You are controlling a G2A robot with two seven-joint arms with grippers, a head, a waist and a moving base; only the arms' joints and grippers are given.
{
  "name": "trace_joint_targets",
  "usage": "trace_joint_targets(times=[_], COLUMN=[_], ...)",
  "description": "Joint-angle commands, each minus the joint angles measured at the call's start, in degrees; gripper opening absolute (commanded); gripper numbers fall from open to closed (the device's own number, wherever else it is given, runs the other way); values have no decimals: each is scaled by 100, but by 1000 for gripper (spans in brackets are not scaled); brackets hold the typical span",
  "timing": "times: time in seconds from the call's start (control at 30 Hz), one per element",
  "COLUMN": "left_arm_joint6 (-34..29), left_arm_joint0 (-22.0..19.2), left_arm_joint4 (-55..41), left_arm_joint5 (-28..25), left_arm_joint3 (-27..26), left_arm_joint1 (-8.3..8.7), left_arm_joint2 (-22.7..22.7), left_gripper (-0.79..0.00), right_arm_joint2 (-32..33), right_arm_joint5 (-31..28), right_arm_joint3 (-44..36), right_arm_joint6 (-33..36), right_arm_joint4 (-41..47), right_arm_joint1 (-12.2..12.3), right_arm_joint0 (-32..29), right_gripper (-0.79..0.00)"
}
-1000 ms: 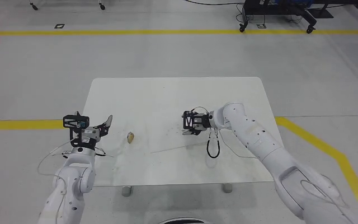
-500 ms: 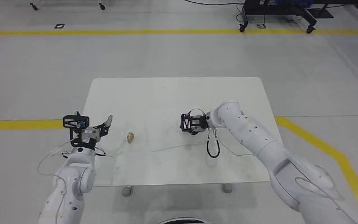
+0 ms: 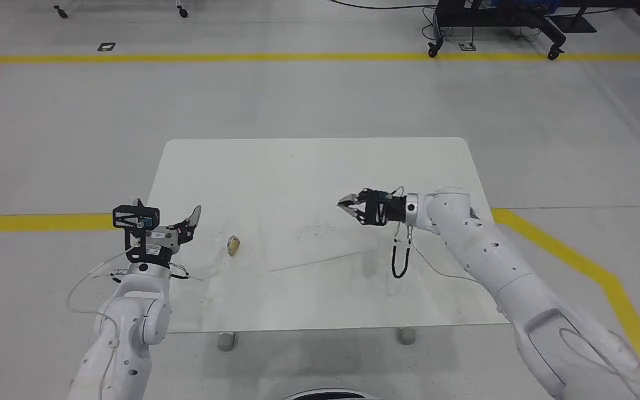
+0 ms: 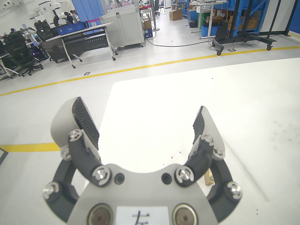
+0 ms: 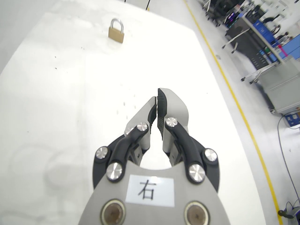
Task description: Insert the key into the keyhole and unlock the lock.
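Observation:
A brass padlock (image 3: 233, 245) with a silver shackle lies on the white table (image 3: 300, 170), left of the middle; the right wrist view shows it far ahead of the fingers (image 5: 116, 33). My right gripper (image 3: 343, 203) hovers near the table's middle, pointing toward the padlock, well short of it. Its fingers (image 5: 156, 98) are shut, pads pressed together, and I see a thin silvery sliver, likely the key, between them. My left gripper (image 3: 186, 222) stands open at the table's left edge, nothing between its fingers (image 4: 140, 108). A brass corner of the padlock (image 4: 208, 179) peeks out beside one left finger.
A black cable loop (image 3: 400, 255) hangs from the right forearm over the table. A thin line runs across the tabletop (image 3: 310, 264) in front of the padlock. Yellow floor tape (image 3: 300, 57) lies beyond the far edge.
The right gripper has risen from the tabletop, shifted slightly right and turned its shut fingers toward the padlock. The left arm and the padlock have stayed put.

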Motion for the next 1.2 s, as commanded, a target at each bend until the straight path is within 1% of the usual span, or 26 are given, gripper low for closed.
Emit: trace_joint_targets(times=[0.0,0.1,0.13,0.17,0.67,0.73,0.83,0.87,0.93,1.17], left_arm_joint6=[0,0,0,0,0,173,321,245,-136,-198], left_arm_joint0=[0,0,0,0,0,0,-20,-77,-236,-269], left_arm_joint4=[0,0,0,0,0,486,1244,1374,1612,1634], left_arm_joint5=[0,0,0,0,0,-77,-320,-460,-733,-765], left_arm_joint3=[0,0,0,0,0,-91,-228,-257,-311,-335], left_arm_joint1=[0,0,0,0,0,9,8,5,-3,-6], left_arm_joint2=[0,0,0,0,0,122,559,712,993,1027], left_gripper=[0,0,0,0,0,0,0,0,0,0], right_arm_joint2=[305,653,703,712,712,712,712,712,712,712], right_arm_joint5=[8,-103,-182,-184,-184,-184,-184,-184,-184,-184], right_arm_joint3=[-279,-600,-737,-774,-774,-774,-774,-774,-774,-774], right_arm_joint6=[-415,-887,-1156,-1234,-1234,-1234,-1234,-1234,-1234,-1234], right_arm_joint4=[-16,89,104,115,115,115,115,115,115,115], right_arm_joint1=[165,341,383,397,397,397,397,397,397,397], right_arm_joint0=[-308,-681,-782,-815,-815,-815,-815,-815,-815,-815], right_gripper=[-785,-785,-785,-785,-785,-785,-785,-785,-785,-785])
